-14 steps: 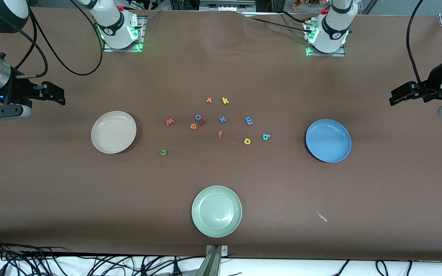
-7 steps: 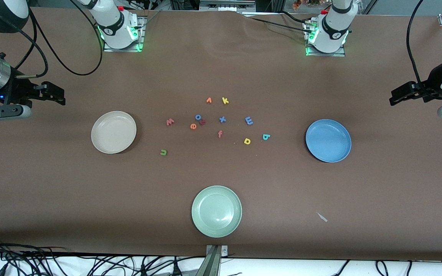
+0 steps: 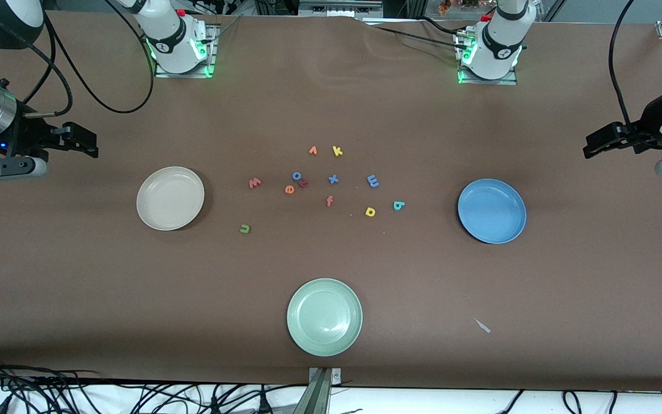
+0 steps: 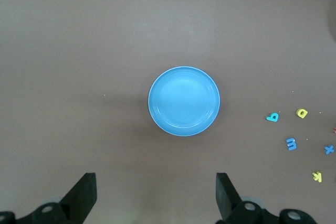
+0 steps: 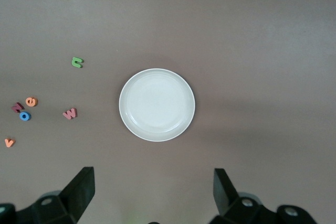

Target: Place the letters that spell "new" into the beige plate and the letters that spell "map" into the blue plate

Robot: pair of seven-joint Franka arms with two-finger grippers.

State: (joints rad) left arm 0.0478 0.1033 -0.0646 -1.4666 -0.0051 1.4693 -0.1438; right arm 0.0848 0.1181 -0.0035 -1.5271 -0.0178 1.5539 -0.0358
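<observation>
A matte brown table (image 3: 331, 86) carries 3 round, shallow, smooth-rimmed plates: the beige plate (image 3: 170, 198) toward the right arm's end, the blue plate (image 3: 492, 211) toward the left arm's end, and a pale green plate (image 3: 324, 317) nearest the front camera; all 3 hold nothing. Between the beige and blue plates lies a loose scatter of small, flat, soft-edged foam letters. The letters for "new" lie on the bare table: the green n (image 3: 245, 229) nearest the camera of the 3, the orange e (image 3: 289, 189) touching or just beside a dark red z (image 3: 303, 183), and the salmon-red w (image 3: 255, 183) closest to the beige plate. The letters for "map" also lie on the table: the blue m (image 3: 373, 181), the teal p (image 3: 399, 205) closest to the blue plate, and the yellow a (image 3: 370, 212) beside it. Other letters include a blue o (image 3: 296, 175), a blue x (image 3: 333, 179), an orange v (image 3: 312, 150), a yellow k (image 3: 337, 151) and a salmon f (image 3: 329, 200). The left gripper (image 4: 156, 198) hangs high over the table's edge near the blue plate, black fingers spread wide, holding nothing. The right gripper (image 5: 153, 195) hangs likewise near the beige plate, fingers wide apart and empty. A small white scrap (image 3: 482, 326) lies apart from the letters.
</observation>
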